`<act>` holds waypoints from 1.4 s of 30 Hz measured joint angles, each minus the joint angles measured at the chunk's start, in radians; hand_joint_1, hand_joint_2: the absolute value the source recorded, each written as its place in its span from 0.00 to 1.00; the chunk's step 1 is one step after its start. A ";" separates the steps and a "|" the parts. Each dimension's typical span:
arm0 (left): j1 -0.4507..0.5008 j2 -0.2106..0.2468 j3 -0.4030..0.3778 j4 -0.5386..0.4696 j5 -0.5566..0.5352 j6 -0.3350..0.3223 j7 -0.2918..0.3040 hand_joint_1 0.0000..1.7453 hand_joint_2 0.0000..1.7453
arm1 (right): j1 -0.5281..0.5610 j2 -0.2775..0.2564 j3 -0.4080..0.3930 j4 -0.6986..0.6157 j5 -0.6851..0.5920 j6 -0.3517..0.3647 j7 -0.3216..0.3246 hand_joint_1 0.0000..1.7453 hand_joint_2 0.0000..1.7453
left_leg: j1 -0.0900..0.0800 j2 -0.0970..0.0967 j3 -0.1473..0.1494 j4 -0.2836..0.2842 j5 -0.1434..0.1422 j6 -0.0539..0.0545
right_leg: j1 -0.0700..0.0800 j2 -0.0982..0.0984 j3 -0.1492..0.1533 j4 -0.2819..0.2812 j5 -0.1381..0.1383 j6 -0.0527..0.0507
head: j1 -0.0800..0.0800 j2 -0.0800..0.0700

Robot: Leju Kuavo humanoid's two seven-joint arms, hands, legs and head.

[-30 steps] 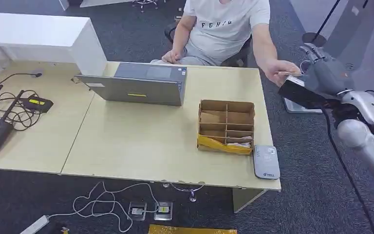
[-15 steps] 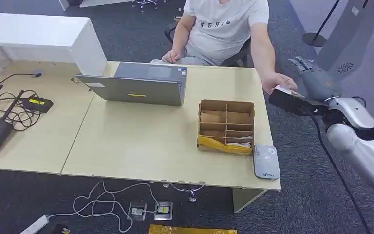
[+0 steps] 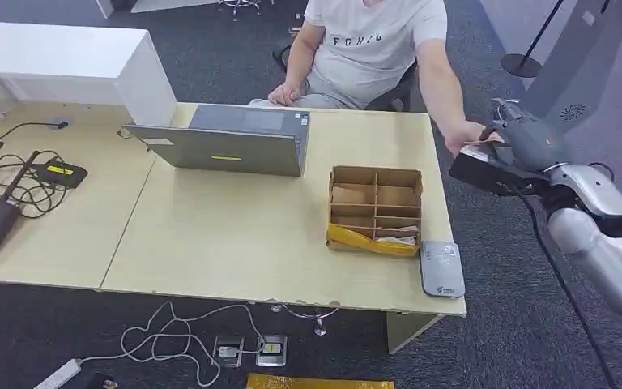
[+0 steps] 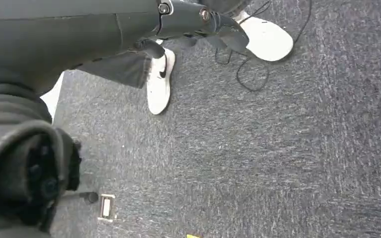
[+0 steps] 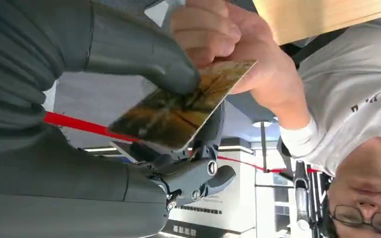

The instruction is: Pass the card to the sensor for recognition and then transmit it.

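Note:
The card (image 5: 178, 106), yellow-brown with a dark pattern, is pinched in my right hand (image 3: 526, 142) between the grey thumb (image 5: 144, 54) on its face and the darker fingers beneath. This happens off the table's right end, above the floor. A seated person's hand (image 5: 228, 44) grips the card's far end at the same time. In the head view the card (image 3: 475, 147) is a thin pale strip between both hands. The grey card sensor (image 3: 442, 268) lies on the table's front right corner. My left hand (image 4: 198, 20) hangs over the carpet, holding nothing, fingers stretched out.
A cardboard divider box (image 3: 377, 209) stands just behind the sensor, and a grey laptop (image 3: 227, 139) sits mid-table in front of the person (image 3: 372, 44). Routers and cables (image 3: 16, 182) fill the left table. A stanchion base (image 3: 522, 63) stands on the carpet at the back right.
My right hand with the card has come lower and a little closer to the table end. The person's hand has followed and stays on the card.

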 joint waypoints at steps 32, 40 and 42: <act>0.008 -0.008 -0.003 0.000 0.036 0.008 0.027 0.00 0.00 | 0.136 -0.060 0.018 0.060 -0.127 -0.184 -0.006 1.00 1.00 | 0.000 0.000 0.000 0.000 -0.001 0.000 | 0.000 0.000 0.000 -0.001 0.000 0.000 | 0.001 0.000; 0.010 -0.016 -0.003 0.000 0.047 0.014 0.030 0.00 0.00 | 0.267 -0.128 0.026 0.008 -0.154 -0.246 0.013 1.00 1.00 | 0.000 0.003 0.002 0.000 -0.002 -0.001 | 0.000 0.004 -0.001 -0.001 0.000 0.000 | 0.000 0.000; 0.011 -0.021 -0.003 0.000 0.049 0.018 0.031 0.00 0.00 | 0.296 -0.139 0.026 -0.005 -0.162 -0.259 0.013 1.00 1.00 | 0.000 0.003 0.001 0.000 -0.002 -0.001 | 0.000 0.005 -0.001 -0.001 0.000 0.000 | 0.000 0.000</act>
